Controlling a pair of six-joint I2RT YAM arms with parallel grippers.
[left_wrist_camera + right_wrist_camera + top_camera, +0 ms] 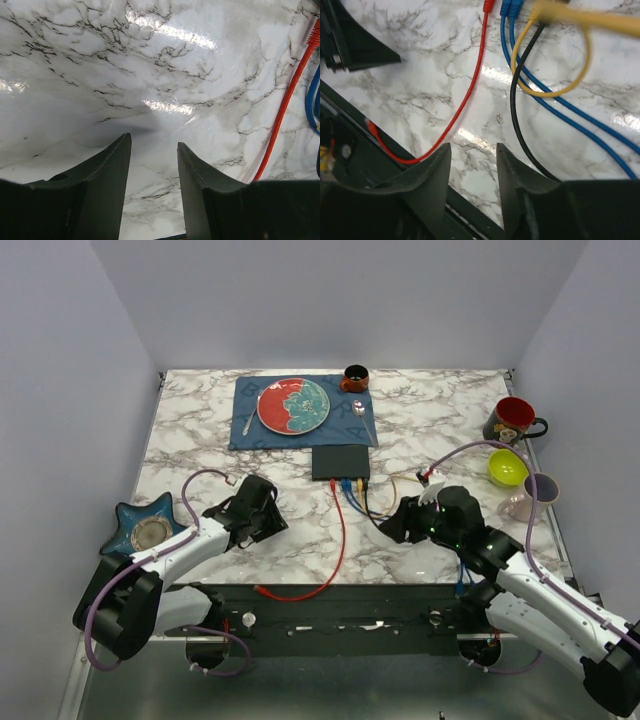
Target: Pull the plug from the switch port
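A marble desk (200, 440) is seen from above, with two robot arms reaching in from its near edge. The switch (340, 462), a flat dark box, lies at the middle of the desk, just in front of a blue placemat (245, 425) that carries a red and teal plate (293, 406). Along the switch's near edge, plugs (345, 483) sit in the sockets. From them a red cable (343, 530), blue cables (555, 107), a yellow cable (547, 93) and a black cable (516, 117) trail toward the arms. The red cable curves to the near edge of the desk, where its free end lies.

The left end effector (154, 140) is open and empty, with a clear gap between its two dark fingers. It hangs over bare marble, left of the red cable and well apart from the switch. The right end effector (473, 146) is open and empty too. It sits above the cables, near the switch's front right, touching none of them.

A blue star dish (150, 525) rests at the desk's left edge. A red mug (515, 420) and a yellow bowl (507, 468) stand at the right.
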